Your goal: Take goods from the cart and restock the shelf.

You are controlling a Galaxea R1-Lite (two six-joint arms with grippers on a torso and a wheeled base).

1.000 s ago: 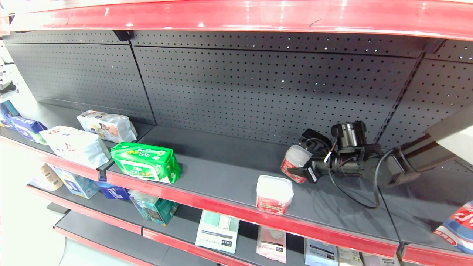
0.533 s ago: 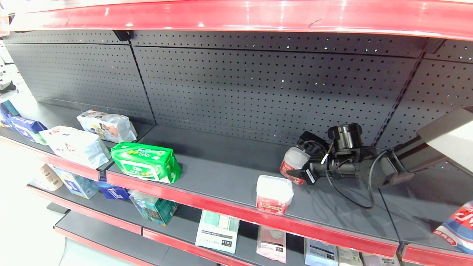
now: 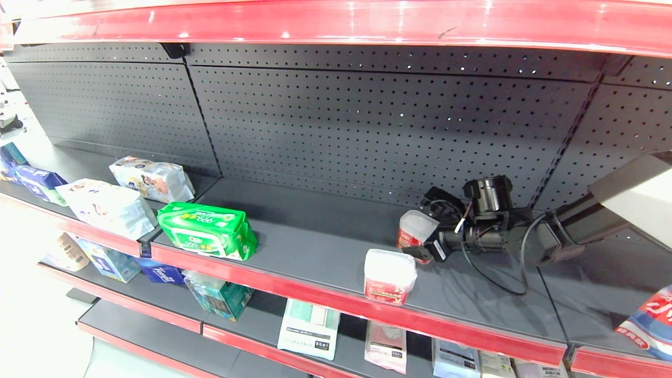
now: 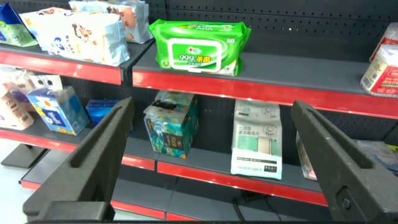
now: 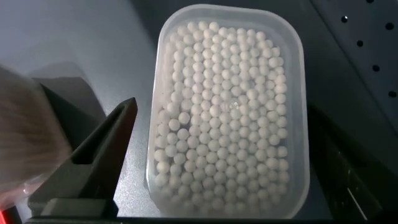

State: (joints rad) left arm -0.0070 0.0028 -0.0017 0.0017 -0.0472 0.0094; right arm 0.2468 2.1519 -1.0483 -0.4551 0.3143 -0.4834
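Observation:
My right gripper (image 3: 423, 230) is open around a clear tub of white beads with a red label (image 3: 415, 229). The tub rests on the dark middle shelf (image 3: 315, 247) near the pegboard. From the right wrist, the beads tub (image 5: 230, 106) sits between the two black fingers (image 5: 93, 168). A matching tub (image 3: 389, 275) stands at the shelf's front edge, just left of and nearer than the first one. My left gripper (image 4: 211, 180) is open and holds nothing, lower down, facing the shelf front below a green wipes pack (image 4: 199, 46).
Green wipes (image 3: 207, 230) and two tissue packs (image 3: 107, 207) lie on the shelf's left part. A red and blue pack (image 3: 648, 320) sits at far right. The red upper shelf edge (image 3: 336, 21) overhangs. Lower shelves hold several boxes (image 4: 171, 121).
My right gripper has carried the beads tub slightly left and down onto the shelf and opened, and the tub now stands a little more upright. Nothing else moved.

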